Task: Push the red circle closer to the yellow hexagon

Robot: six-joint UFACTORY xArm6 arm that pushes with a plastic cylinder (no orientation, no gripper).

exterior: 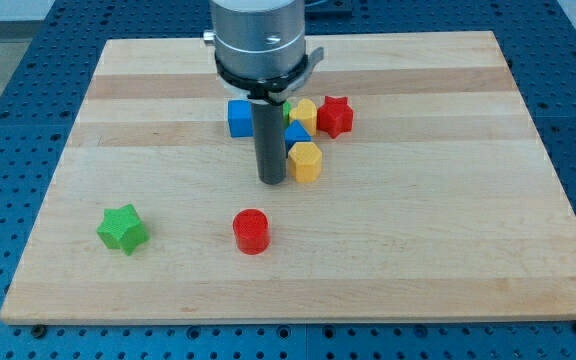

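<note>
The red circle (251, 231) is a short red cylinder on the wooden board, toward the view's bottom, left of centre. The yellow hexagon (306, 161) sits above and to the right of it, near the board's middle. My tip (272, 181) stands just left of the yellow hexagon, close to it or touching, and well above the red circle, a little to its right. The rod hides part of the block cluster behind it.
A cluster sits above the yellow hexagon: a blue cube (240, 117), a blue block (297, 134), a second yellow block (304, 113), a sliver of green (287, 110) and a red star (335, 116). A green star (122, 229) lies at the lower left.
</note>
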